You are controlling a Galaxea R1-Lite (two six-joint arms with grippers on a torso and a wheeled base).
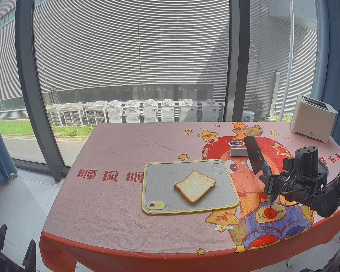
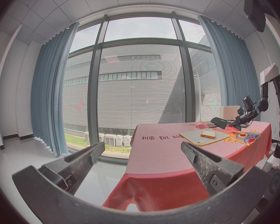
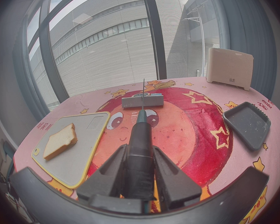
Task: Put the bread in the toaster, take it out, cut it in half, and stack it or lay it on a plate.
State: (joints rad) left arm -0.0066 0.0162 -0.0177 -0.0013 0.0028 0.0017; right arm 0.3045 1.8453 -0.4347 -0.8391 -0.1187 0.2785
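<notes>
Grey rounded board [image 1: 162,187] bears square bread [image 1: 194,186]; right jaws clamp knife [image 1: 254,155], left jaws spread.

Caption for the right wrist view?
Right pincer holds a knife over the table, bread on the cutting board, toaster and grey tray beyond.

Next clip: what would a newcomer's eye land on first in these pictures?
Probably the black-bladed knife clamped in the right gripper, held above the bright cartoon tablecloth just right of the board. Next, the single slice of white bread lying uncut on the grey yellow-rimmed cutting board at the table's middle. The cream toaster stands at the far right corner.
</notes>
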